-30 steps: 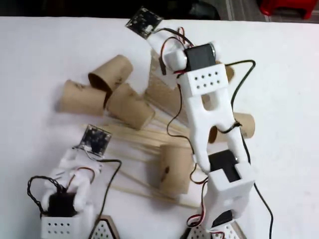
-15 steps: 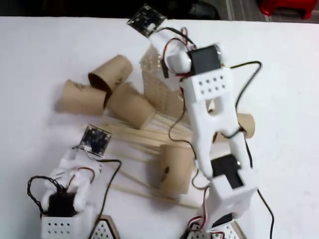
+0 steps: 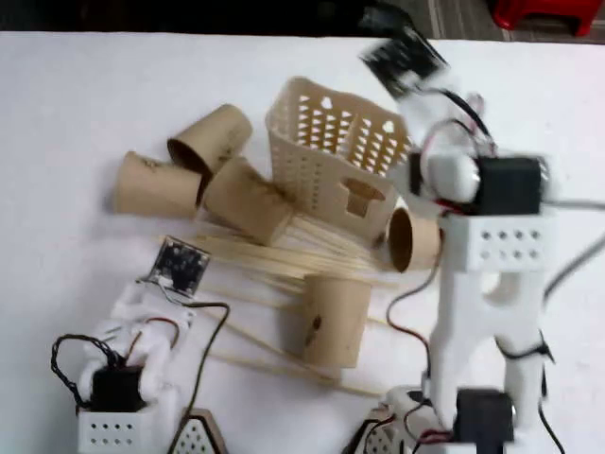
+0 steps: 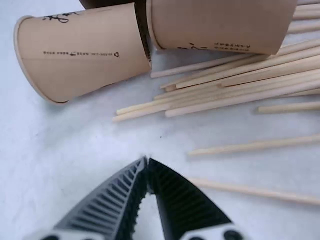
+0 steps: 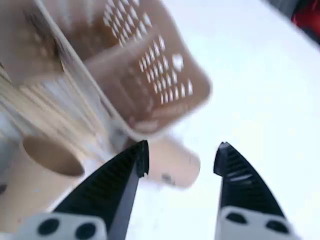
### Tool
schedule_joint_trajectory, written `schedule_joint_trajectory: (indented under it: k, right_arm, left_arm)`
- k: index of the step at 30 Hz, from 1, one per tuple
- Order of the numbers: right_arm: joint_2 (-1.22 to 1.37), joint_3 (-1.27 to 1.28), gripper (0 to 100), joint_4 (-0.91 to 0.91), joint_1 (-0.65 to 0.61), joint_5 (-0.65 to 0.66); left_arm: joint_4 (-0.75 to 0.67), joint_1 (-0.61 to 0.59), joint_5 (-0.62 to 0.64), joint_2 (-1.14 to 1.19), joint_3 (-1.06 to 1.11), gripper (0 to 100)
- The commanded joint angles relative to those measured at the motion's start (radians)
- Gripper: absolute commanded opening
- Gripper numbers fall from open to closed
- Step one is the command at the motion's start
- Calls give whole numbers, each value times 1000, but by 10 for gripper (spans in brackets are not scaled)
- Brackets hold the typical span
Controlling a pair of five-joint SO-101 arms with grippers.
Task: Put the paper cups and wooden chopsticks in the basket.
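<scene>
All 5 paper cups [image 3: 333, 320] and the chopsticks [image 3: 274, 257] lie outside the basket [image 3: 326, 165]; left gripper [image 4: 148, 161] closed, right gripper [image 5: 183, 146] wide, both empty.

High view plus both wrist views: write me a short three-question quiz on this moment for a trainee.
1. True or false: the left hand is shut and empty.
2. Fill in: the right hand is ___.
3. The chopsticks lie: A in the basket; B on the table; C in the right hand.
Key: 1 true; 2 open; 3 B.
</scene>
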Motion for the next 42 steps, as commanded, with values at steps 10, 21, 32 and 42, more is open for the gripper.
schedule_joint_trajectory:
  k: [10, 21, 32, 42]
  right_arm:
    - [-148, 523, 224, -110, 111, 118]
    - [-148, 766, 303, -401, 93, 123]
    - [-285, 856, 302, -463, 5, 55]
    - [-332, 1198, 301, -978, 54, 61]
  left_arm:
    - [-20, -5, -9, -8, -5, 27]
    - [-20, -5, -11, -8, -5, 27]
    - [-21, -5, -11, -8, -5, 27]
    - [-18, -5, -11, -8, -5, 27]
